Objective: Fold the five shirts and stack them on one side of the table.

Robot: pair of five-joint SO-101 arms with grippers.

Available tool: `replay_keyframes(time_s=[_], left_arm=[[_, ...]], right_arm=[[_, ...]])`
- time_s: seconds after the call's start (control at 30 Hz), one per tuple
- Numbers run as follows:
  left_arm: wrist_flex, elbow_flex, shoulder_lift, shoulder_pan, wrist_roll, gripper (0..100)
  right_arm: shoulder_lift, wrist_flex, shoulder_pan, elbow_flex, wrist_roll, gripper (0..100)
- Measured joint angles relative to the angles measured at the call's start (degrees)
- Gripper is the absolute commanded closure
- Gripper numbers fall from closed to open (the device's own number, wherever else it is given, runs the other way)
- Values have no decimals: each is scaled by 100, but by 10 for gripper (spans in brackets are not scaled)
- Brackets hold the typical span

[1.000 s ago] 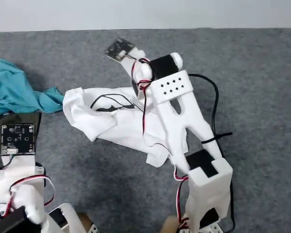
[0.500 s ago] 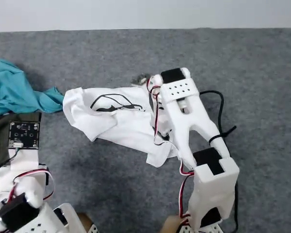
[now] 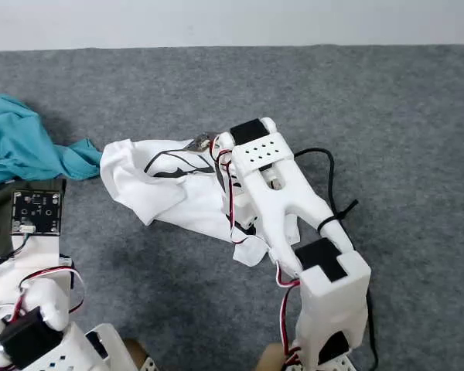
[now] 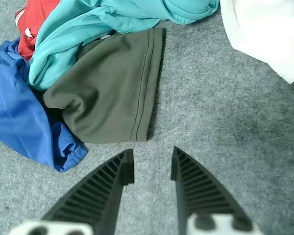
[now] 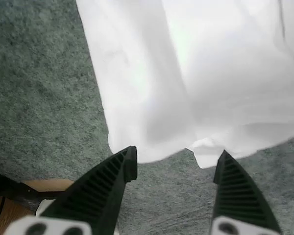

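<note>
At the table's left edge, the heap: a crumpled teal cotton shirt [image 3: 23, 147] lies bunched on the grey carpeted table [image 3: 402, 116]. The left wrist view shows it lapping over a bright red shirt [image 4: 36, 19] and a rumpled royal-blue shirt [image 4: 19, 117].
Olive shirt: a dark olive-green jersey shirt [image 4: 108, 88] rests partly under the teal one and touches the blue, its stitched hem flat on the carpet.
Left gripper: the black left gripper [image 4: 152, 152] hangs over bare carpet just beside the olive hem, jaws a narrow gap apart, nothing held.
White shirt: a white cotton shirt with a black line drawing [image 3: 162, 185] sprawls wrinkled mid-table, its left corner just beside the teal shirt.
Right arm: the white plastic right arm [image 3: 286, 201] stretches across the white shirt's right part.
Right gripper: the black right gripper [image 5: 178, 152] sits above the white shirt's hem, jaws spread wide, gripping nothing. Whether the tips touch cloth cannot be told.
</note>
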Motion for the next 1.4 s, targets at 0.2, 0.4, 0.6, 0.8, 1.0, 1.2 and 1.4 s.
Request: replay_keyframes(time_s=[0.2, 0.4, 0.6, 0.8, 1.0, 1.2, 1.4], left_arm=[[0, 35, 0, 0, 0, 859], [0, 35, 0, 0, 0, 859], [0, 35, 0, 0, 0, 859], [0, 35, 0, 0, 0, 859], [0, 53, 0, 167, 0, 861], [0, 176, 0, 492, 0, 861], [0, 176, 0, 475, 0, 861]], right_arm=[[492, -202, 18, 0, -9, 728], [897, -510, 62, -9, 79, 745], [1055, -545, 237, -35, 211, 886], [1064, -316, 431, -615, 308, 891], [1046, 0, 457, -985, 457, 922], [888, 0, 448, -993, 475, 898], [888, 0, 448, -993, 413, 816]])
